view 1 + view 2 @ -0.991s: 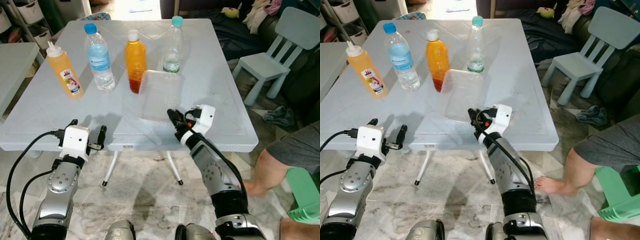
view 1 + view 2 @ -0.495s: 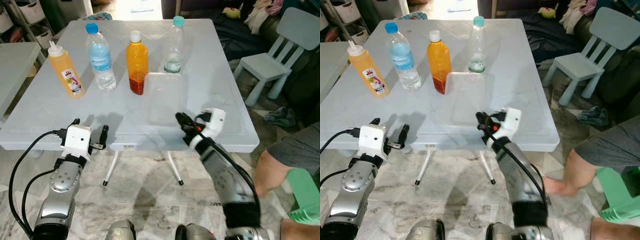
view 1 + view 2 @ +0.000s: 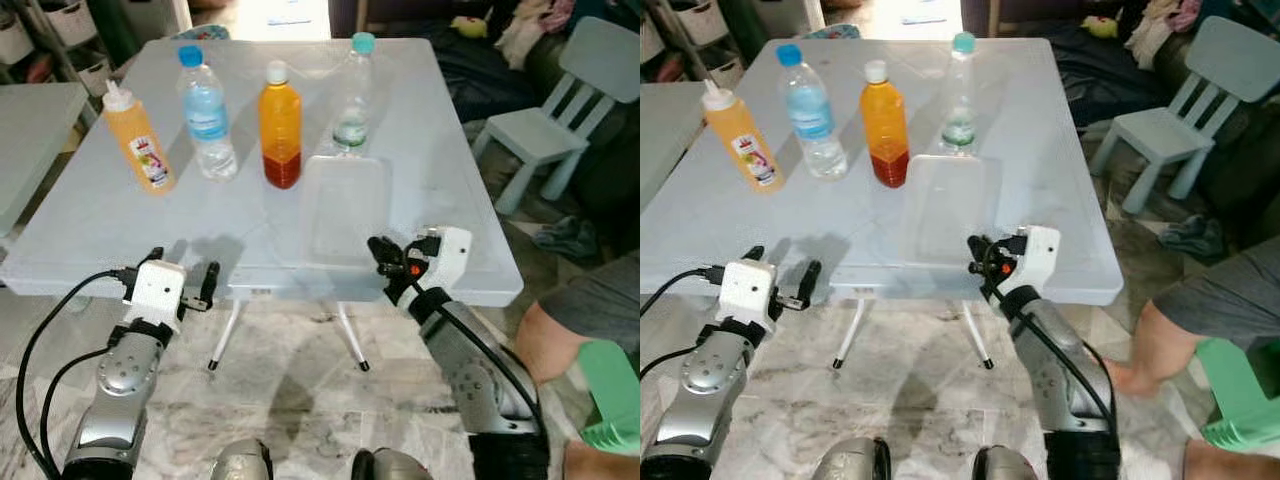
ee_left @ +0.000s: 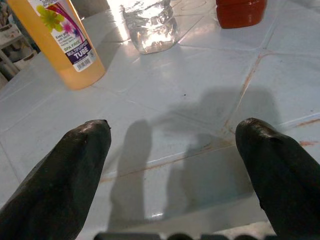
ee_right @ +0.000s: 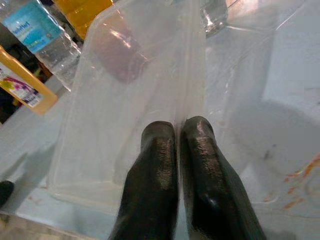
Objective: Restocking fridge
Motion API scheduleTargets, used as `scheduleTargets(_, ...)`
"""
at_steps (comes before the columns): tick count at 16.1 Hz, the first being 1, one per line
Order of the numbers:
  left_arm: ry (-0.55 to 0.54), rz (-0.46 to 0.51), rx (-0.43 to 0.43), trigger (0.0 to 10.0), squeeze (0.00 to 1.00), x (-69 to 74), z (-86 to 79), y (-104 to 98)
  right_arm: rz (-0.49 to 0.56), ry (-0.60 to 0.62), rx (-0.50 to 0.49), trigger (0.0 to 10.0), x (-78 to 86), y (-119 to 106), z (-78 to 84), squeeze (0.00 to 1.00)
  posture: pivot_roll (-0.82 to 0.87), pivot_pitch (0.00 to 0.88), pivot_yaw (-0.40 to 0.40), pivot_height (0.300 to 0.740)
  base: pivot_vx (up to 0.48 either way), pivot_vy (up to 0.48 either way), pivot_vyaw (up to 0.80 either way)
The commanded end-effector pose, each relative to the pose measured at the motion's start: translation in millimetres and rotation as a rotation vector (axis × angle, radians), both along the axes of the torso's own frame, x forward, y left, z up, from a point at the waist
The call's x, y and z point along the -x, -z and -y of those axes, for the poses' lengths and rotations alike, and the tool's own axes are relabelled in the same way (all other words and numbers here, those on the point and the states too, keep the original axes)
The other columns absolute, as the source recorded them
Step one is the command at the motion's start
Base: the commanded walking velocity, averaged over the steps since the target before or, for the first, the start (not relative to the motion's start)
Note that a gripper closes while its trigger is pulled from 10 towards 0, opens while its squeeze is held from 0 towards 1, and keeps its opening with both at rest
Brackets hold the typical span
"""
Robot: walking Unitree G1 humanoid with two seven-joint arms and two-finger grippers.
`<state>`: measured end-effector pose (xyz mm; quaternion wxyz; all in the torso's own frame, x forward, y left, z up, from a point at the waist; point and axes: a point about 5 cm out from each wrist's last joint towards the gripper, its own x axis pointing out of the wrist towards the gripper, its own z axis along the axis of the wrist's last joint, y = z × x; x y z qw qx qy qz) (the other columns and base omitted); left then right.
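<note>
The clear tray's (image 5: 125, 100) far end runs past the right wrist picture's edge. The squeeze bottle (image 4: 57, 37) and water bottle (image 4: 150, 25) are cut off at the top in the left wrist view. A person's leg (image 3: 585, 320) is cropped at the right.
</note>
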<state>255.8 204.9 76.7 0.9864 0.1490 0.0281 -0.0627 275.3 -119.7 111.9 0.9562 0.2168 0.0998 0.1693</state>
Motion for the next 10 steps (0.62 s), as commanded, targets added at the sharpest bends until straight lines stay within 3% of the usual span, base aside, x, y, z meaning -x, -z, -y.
scheduleTargets(1, 0.018, 0.01, -0.005, 10.0, 0.0, 0.0, 2.8, -3, -0.011, 0.015, 0.045, 10.0, -1.3, 0, 3.1, 1.0, 0.09, 0.073, 0.034, 0.74, 0.0, 0.0, 0.0)
scheduleTargets(3, 0.031, 0.019, -0.006, 10.0, 0.0, -1.6, 8.5, -5, 0.013, 0.039, 0.103, 10.0, -3.3, -1, 7.1, 1.0, 0.09, 0.074, 0.036, 0.74, 0.0, 0.0, 0.0)
scheduleTargets(10, 0.052, 0.025, -0.004, 10.0, 0.0, -6.5, 17.1, -5, 0.071, 0.107, 0.152, 10.0, -6.4, -9, 24.8, 1.0, 0.07, 0.076, 0.041, 0.74, 0.0, 0.0, 0.0)
